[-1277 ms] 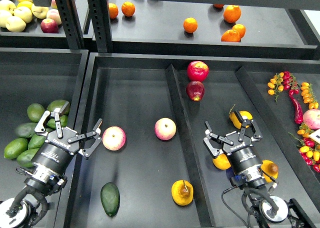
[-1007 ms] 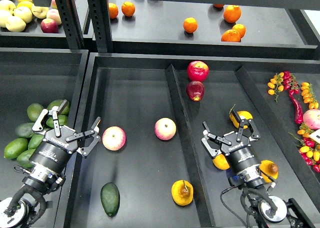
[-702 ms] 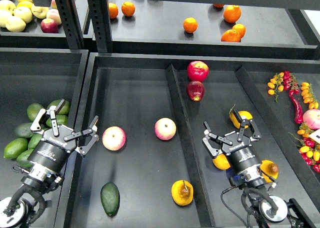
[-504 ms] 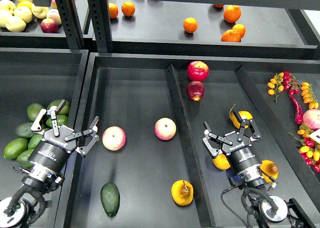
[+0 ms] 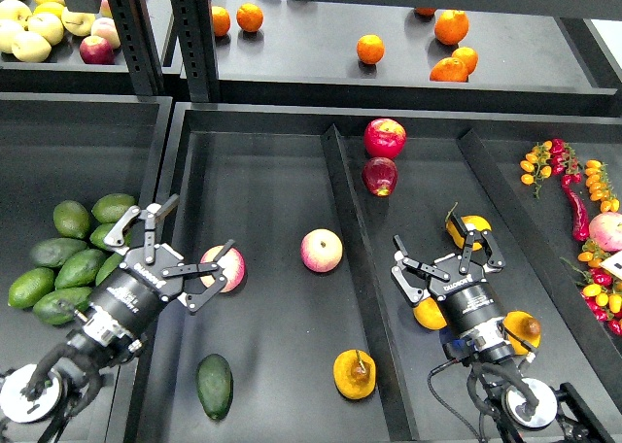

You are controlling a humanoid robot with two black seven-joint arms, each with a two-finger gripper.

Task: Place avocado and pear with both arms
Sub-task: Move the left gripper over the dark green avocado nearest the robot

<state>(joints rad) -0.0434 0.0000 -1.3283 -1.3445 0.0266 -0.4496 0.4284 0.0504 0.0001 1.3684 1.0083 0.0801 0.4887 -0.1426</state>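
Note:
The dark green avocado (image 5: 214, 386) lies at the front of the middle tray. The yellow-orange pear (image 5: 354, 373) with a dark blotch by its stem lies to its right, against the divider (image 5: 358, 268). My left gripper (image 5: 182, 250) is open and empty, above and left of the avocado, its fingers beside a pink apple (image 5: 226, 266). My right gripper (image 5: 448, 254) is open and empty in the right tray, over other yellow-orange pears (image 5: 467, 231).
Lighter green avocados (image 5: 70, 258) are heaped in the left tray. A second pink apple (image 5: 321, 250) sits mid-tray. Two red apples (image 5: 382, 154) lie at the back of the right tray. Oranges (image 5: 449, 47) sit on the rear shelf. Chillies and small fruits (image 5: 575, 186) lie far right.

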